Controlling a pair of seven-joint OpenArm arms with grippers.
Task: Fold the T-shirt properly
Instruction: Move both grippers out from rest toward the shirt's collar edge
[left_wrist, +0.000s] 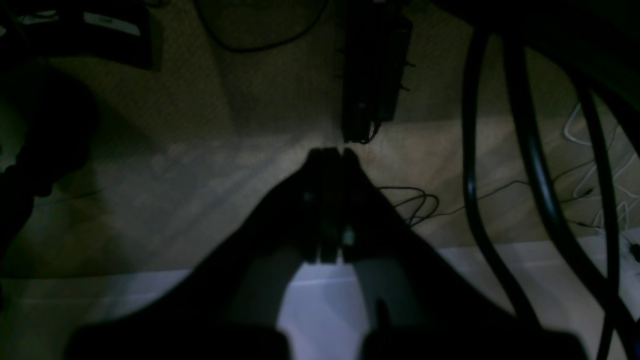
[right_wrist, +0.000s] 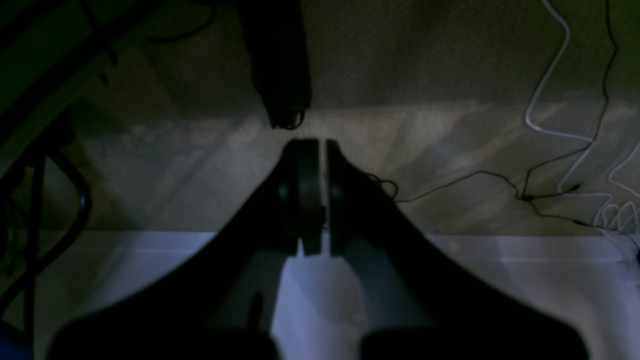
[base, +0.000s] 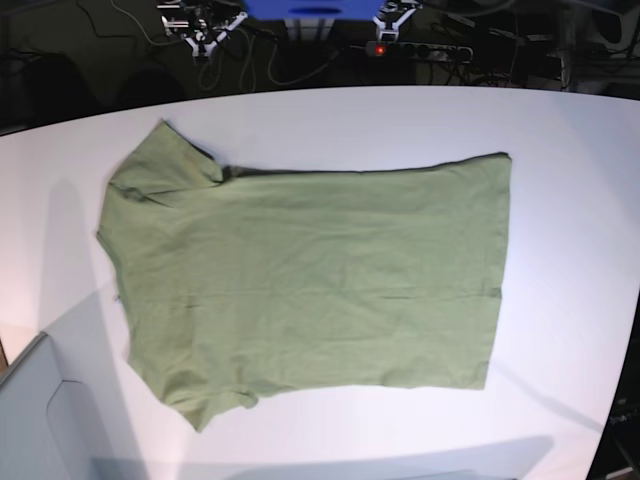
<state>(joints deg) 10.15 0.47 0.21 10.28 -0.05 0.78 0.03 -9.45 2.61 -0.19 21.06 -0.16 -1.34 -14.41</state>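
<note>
While nothing is folded yet, worth flagging where this could trip up. Plain olive-green short-sleeved cotton T-shirt (base: 310, 285) lying spread flat on the white tabletop (base: 570, 200), sleeves toward the base view's left, hem toward its right, a few soft wrinkles across the body. Arms visible in the base view only at the top edge. Left gripper (left_wrist: 332, 152) pinched fully together with nothing between the tips, hanging past the table edge over beige carpet (left_wrist: 175, 165) and loose dark cables (left_wrist: 410, 200). Right gripper (right_wrist: 315, 145) same deal: jaws pressed together, empty, parked over the floor near a white cord (right_wrist: 545, 75) and a black power strip (right_wrist: 280, 65). Biggest risk, probably: reaching in with the jaws closed like this and just shoving cloth around instead of pinching it, bunching up a layer that currently sits nice and flat. Also easy to grab only the top layer at a sleeve or hem corner, so the fold comes out lopsided. Wrinkles likely to get pressed into the fold if not smoothed first. Those dangling cables could snag an arm on the way up too.
</note>
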